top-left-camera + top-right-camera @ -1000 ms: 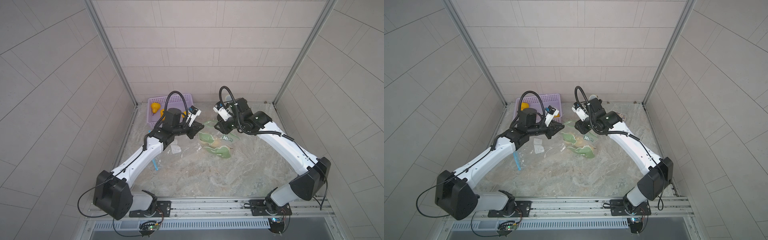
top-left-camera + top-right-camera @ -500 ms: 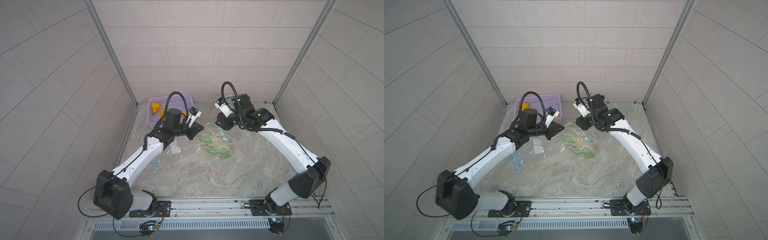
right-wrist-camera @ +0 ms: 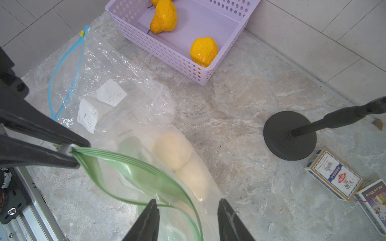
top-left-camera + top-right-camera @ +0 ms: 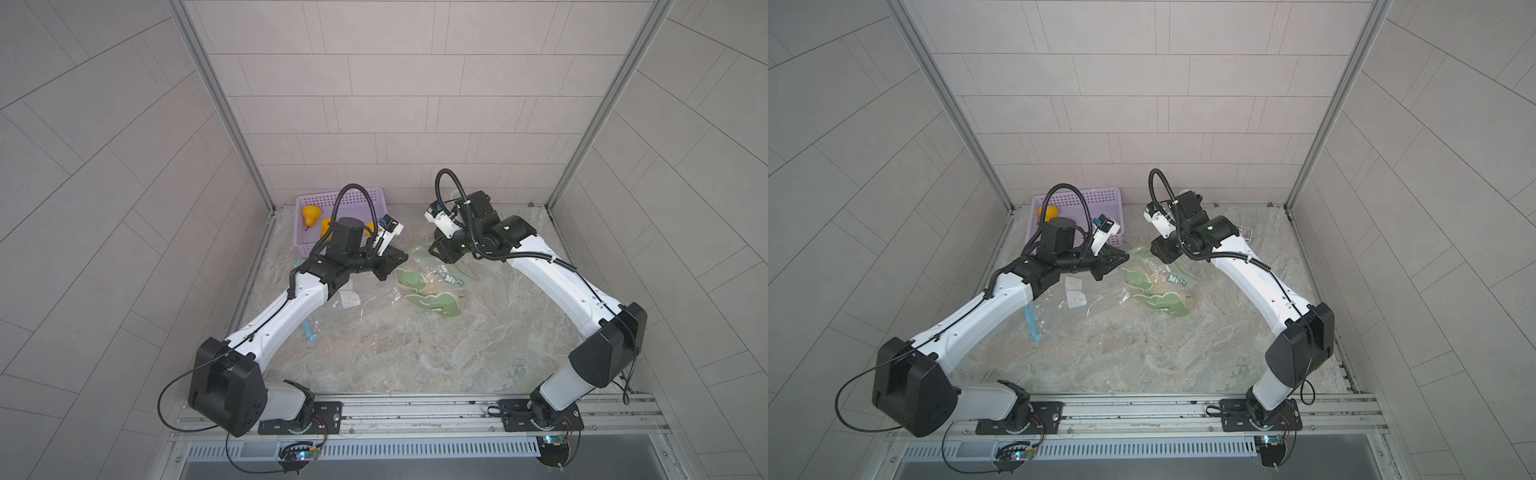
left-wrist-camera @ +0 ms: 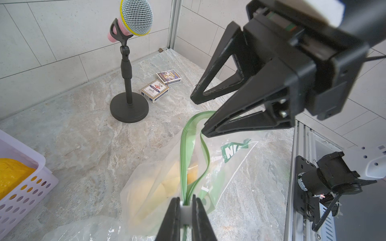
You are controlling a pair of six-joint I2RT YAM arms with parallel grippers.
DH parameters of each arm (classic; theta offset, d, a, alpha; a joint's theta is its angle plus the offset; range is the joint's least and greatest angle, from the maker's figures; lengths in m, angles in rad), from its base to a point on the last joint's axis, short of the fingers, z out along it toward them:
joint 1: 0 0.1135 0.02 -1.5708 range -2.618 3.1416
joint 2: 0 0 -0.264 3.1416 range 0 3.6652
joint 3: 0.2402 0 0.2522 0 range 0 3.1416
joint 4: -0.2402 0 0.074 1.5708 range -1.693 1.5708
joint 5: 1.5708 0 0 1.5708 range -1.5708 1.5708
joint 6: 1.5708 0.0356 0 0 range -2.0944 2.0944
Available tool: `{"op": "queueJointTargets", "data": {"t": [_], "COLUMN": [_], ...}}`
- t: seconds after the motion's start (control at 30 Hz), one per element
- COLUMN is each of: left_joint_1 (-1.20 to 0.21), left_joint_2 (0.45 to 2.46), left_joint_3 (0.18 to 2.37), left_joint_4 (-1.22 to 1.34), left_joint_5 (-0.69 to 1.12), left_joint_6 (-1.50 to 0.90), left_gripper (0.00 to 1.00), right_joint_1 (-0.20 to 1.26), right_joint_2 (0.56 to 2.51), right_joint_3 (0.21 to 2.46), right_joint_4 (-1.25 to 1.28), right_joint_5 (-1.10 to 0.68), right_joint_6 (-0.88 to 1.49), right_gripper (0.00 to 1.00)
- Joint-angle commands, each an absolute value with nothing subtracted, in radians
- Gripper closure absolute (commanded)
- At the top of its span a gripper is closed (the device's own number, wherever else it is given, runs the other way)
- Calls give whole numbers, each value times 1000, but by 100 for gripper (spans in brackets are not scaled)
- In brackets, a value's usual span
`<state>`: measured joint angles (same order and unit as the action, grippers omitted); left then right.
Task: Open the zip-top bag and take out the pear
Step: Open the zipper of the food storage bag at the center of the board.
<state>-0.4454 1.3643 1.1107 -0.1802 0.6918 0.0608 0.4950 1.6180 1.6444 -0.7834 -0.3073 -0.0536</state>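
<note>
The zip-top bag (image 4: 428, 286) (image 4: 1154, 291) is clear with a green zip strip and lies mid-table, its mouth raised. A pale pear (image 3: 173, 150) (image 5: 167, 185) shows through the plastic. My left gripper (image 5: 186, 200) (image 4: 401, 262) (image 4: 1123, 257) is shut on the white slider end of the green strip. It also shows in the right wrist view (image 3: 82, 154). My right gripper (image 3: 188, 201) (image 5: 199, 115) (image 4: 434, 251) (image 4: 1156, 249) stands open at the other end of the mouth, the green rim looping between its fingers.
A purple basket (image 3: 167, 56) with yellow-orange fruits (image 3: 164, 17) stands at the back left. A second clear bag (image 3: 100, 83) with a blue zip lies beside it. A microphone stand (image 5: 129, 83) and two card boxes (image 5: 154, 90) sit at the back.
The right wrist shifted slightly over the bag's mouth and back. The left gripper kept its hold on the zip end without moving.
</note>
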Motion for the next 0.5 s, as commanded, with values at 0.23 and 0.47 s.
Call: {"op": "queueJointTargets", "data": {"t": [0.23,0.47], "left_joint_1": [-448,-448], "left_joint_2": [1367,1371], "left_joint_3": [1132,1143], "left_joint_4": [-186,-171], "left_joint_5": [719,717], "left_joint_6": [86,85], "left_gripper": [89,88], "right_joint_1": [482,483], "right_joint_2": [1659,1617], "right_joint_3": [1635,1615], "right_joint_4": [-783,-757], "right_joint_5": [-332,-360], "right_joint_6": [-77,-39], "right_gripper": [99,100]}}
